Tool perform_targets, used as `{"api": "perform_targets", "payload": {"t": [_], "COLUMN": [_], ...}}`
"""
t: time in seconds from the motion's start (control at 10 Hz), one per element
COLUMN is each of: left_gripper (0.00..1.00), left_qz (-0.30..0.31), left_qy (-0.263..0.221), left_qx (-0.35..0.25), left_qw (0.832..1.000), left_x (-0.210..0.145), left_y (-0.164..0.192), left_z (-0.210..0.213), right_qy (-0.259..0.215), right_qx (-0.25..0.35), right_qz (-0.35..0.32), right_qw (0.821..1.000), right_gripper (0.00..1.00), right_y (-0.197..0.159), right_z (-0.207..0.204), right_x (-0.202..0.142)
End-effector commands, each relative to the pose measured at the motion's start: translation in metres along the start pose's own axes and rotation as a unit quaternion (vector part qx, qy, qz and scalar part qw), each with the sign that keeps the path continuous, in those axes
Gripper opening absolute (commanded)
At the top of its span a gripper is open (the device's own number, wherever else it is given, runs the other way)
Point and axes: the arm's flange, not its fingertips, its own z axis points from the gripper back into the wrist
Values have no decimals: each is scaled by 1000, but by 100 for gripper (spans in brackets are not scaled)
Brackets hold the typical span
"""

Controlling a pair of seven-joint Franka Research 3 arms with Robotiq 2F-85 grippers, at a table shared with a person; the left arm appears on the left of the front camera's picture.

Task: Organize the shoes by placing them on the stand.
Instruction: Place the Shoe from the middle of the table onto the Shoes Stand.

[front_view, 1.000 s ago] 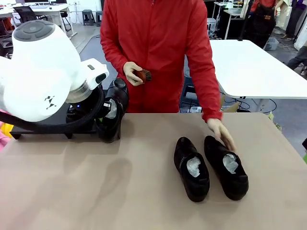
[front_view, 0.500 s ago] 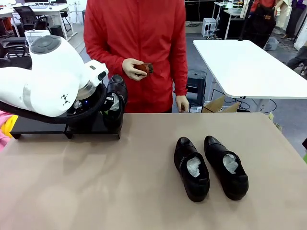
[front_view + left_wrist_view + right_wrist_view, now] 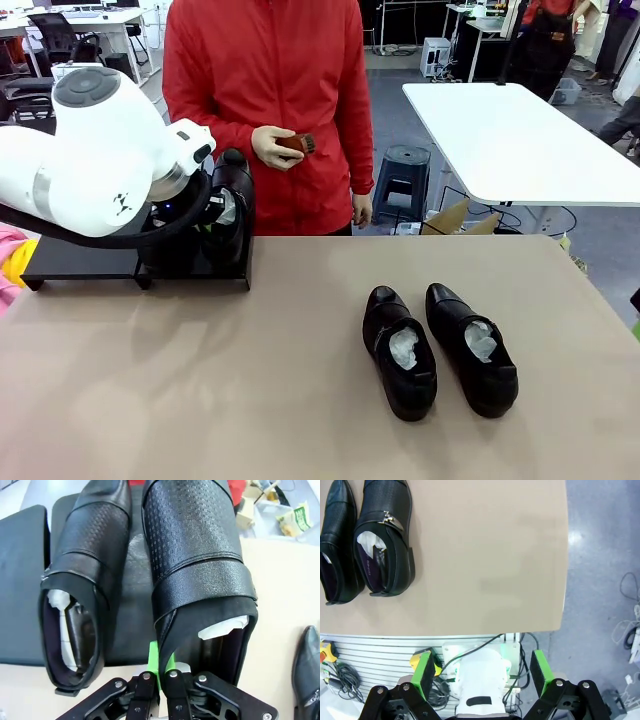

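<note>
Two black shoes lie side by side over the black stand in the left wrist view. The left one rests there free, with white paper inside. My left gripper is shut on the heel rim of the right shoe; whether its sole touches the panel I cannot tell. From the front, that held shoe sits at the stand's right end, half behind my left arm. Another pair of shoes lies on the table at centre right. My right gripper is open off the table edge, empty.
A person in a red jacket stands behind the table holding a small brown brush at chest height. The tan table has free room in front of the stand and at its middle. The table pair also appears in the right wrist view.
My left arm has carried the held shoe back along the stand's right end. The person's hand left the rightmost table shoe and the person stepped left.
</note>
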Motion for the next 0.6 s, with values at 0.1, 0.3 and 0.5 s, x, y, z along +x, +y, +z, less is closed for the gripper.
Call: {"api": "perform_targets", "payload": {"t": [0.1, 0.3, 0.5], "left_gripper": [0, 0, 0], "left_qz": [23, 29, 31], "left_qy": [-21, -31, -34], "left_qx": [18, 21, 20], "left_qw": [999, 999, 999], "left_x": [5, 5, 5], "left_y": [-6, -4, -3], "left_z": [-15, -22, -25], "right_qy": [-2, -2, -2], "right_qx": [1, 1, 1], "right_qz": [0, 0, 0], "right_qw": [1000, 1000, 1000], "right_gripper": [100, 100, 100], "right_y": [-2, -2, -2], "right_z": [1, 1, 1], "right_x": [0, 0, 0]}}
